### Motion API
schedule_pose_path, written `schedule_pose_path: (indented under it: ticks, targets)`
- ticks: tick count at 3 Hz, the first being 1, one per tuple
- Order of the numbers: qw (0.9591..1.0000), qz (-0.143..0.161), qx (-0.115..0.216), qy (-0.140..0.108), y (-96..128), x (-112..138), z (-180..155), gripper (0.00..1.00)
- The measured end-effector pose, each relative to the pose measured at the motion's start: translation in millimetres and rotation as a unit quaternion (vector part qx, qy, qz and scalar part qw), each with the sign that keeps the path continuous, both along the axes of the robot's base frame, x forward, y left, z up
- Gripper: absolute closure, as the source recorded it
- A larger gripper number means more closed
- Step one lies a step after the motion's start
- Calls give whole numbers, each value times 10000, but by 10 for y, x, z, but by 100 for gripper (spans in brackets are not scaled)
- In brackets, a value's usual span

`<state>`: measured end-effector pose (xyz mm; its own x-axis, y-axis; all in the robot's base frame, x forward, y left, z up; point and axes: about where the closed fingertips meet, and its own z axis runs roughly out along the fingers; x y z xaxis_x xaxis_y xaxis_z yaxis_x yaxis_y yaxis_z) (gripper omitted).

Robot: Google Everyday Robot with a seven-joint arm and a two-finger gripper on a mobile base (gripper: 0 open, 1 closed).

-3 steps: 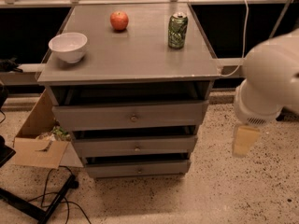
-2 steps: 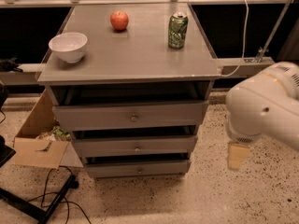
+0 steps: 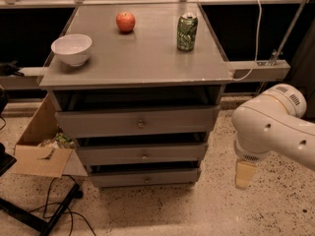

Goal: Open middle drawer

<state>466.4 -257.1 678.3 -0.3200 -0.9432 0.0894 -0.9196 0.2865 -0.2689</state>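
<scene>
A grey cabinet (image 3: pixel 135 58) has three stacked drawers. The middle drawer (image 3: pixel 113 155) has a medium-height flat front with a small round knob (image 3: pixel 144 156) at its centre, and a dark gap shows above it. Its front sits about level with the other fronts, and no interior shows. My gripper (image 3: pixel 244 175) hangs from the white arm (image 3: pixel 273 127) to the right of the cabinet. It is at about the height of the bottom drawer, apart from the cabinet and pointing down at the floor. It touches nothing.
The top drawer (image 3: pixel 98 123) has the tallest front and the bottom drawer (image 3: pixel 118 179) the slimmest. On the cabinet stand a white bowl (image 3: pixel 72 48), a red apple (image 3: pixel 125 21) and a green can (image 3: pixel 187 32). An open cardboard box (image 3: pixel 39 151) and black cables (image 3: pixel 54 210) lie on the floor to the left.
The arm and gripper have moved down and a little to the left, closer to the cabinet's right side. The drawers have not moved.
</scene>
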Motion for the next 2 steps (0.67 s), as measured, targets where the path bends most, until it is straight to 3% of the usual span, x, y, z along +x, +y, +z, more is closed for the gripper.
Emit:
schedule_pose_path:
  ticks: [1, 2]
  targets:
    - [9999, 104, -14, 86, 41, 92, -199, 0]
    - [9990, 392, 45, 197, 287, 258, -768, 0]
